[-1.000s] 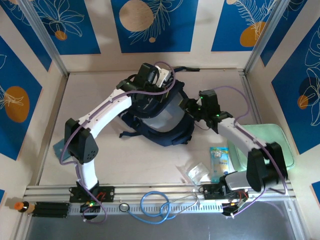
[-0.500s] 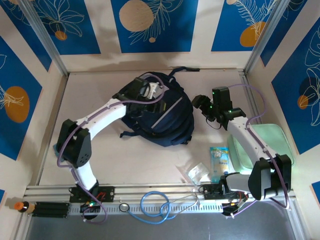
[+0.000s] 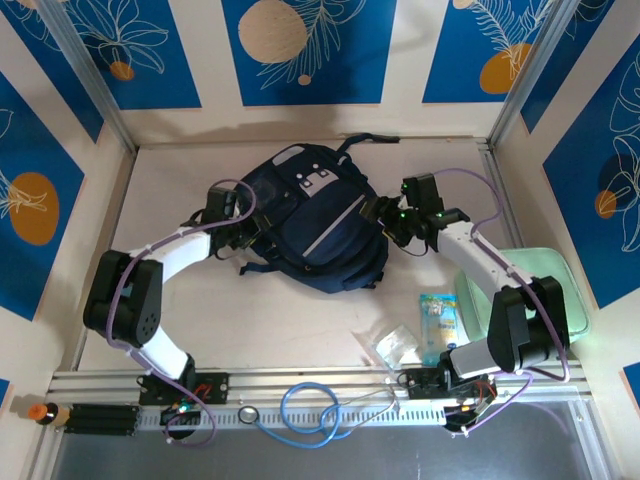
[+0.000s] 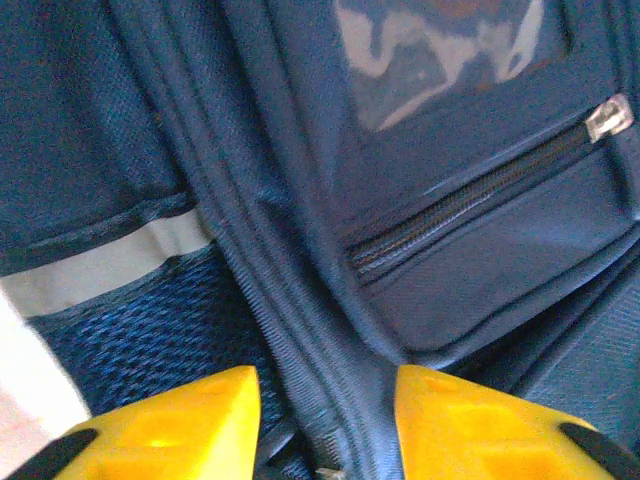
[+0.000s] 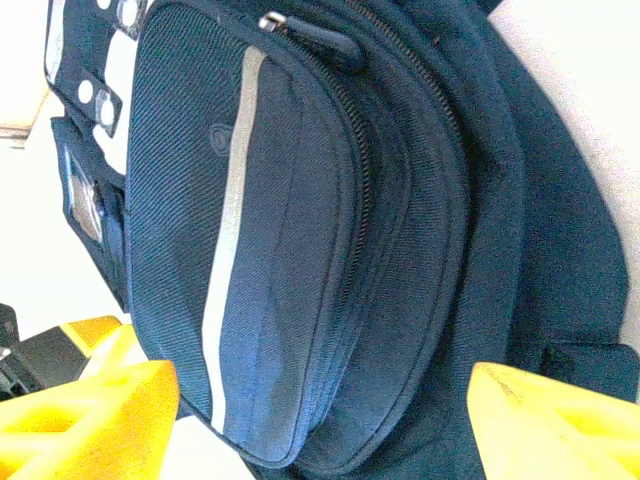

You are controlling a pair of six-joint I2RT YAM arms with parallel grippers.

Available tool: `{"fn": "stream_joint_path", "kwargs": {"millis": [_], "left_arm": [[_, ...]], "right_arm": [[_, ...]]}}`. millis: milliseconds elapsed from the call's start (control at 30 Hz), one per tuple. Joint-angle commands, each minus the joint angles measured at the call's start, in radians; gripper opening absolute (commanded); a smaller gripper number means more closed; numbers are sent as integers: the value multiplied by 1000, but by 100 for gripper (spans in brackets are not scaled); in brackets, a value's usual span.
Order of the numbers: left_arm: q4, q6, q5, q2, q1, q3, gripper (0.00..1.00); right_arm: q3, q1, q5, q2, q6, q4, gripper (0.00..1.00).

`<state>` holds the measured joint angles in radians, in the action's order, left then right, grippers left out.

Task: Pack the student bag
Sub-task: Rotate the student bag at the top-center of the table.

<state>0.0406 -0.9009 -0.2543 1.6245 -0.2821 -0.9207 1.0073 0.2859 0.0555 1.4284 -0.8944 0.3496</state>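
So the big thing here is the table, pale wood, with blue patterned panels on the walls around it. The student bag lies flat toward the far middle of it, dark navy. Its grey-white patch is at the far end and a pale stripe runs diagonally down the front. Black straps stick out at the far edge and on the left side.

Next biggest is a mint green case over on the right edge of the table, well apart from the bag, with the right arm's elbow hanging above it.

The left claw is right up against the bag's left side. From its own camera, the yellow fingers sit partly apart with a thick seam of the bag running between them. Honestly can't tell if it's pinching that fabric or just sitting over it.

The right claw is just beside the bag's right edge. Its wrist view shows the fingers spread wide with nothing in them, and the bag's front pocket in the gap beyond.

Smaller stuff: a blue cable is looped on the rail at the near edge. A light blue snack packet lies just beside the green case, and a clear plastic bag lies near that. Tiniest bit is a silver zip pull on a closed pocket in the left wrist view.
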Motion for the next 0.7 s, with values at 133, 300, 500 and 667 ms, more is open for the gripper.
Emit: {"fn": "stream_joint_path", "kwargs": {"millis": [133, 300, 500, 667], "left_arm": [[-143, -82, -65, 59, 12, 19, 46], [-110, -89, -37, 59, 12, 17, 56], [-94, -116, 19, 39, 12, 45, 59], [-127, -142, 15, 50, 14, 51, 63]], "right_arm": [[30, 16, 91, 31, -17, -43, 76], [23, 23, 155, 63, -46, -73, 76], [32, 32, 181, 104, -57, -86, 76], [50, 38, 197, 131, -55, -89, 76]]}}
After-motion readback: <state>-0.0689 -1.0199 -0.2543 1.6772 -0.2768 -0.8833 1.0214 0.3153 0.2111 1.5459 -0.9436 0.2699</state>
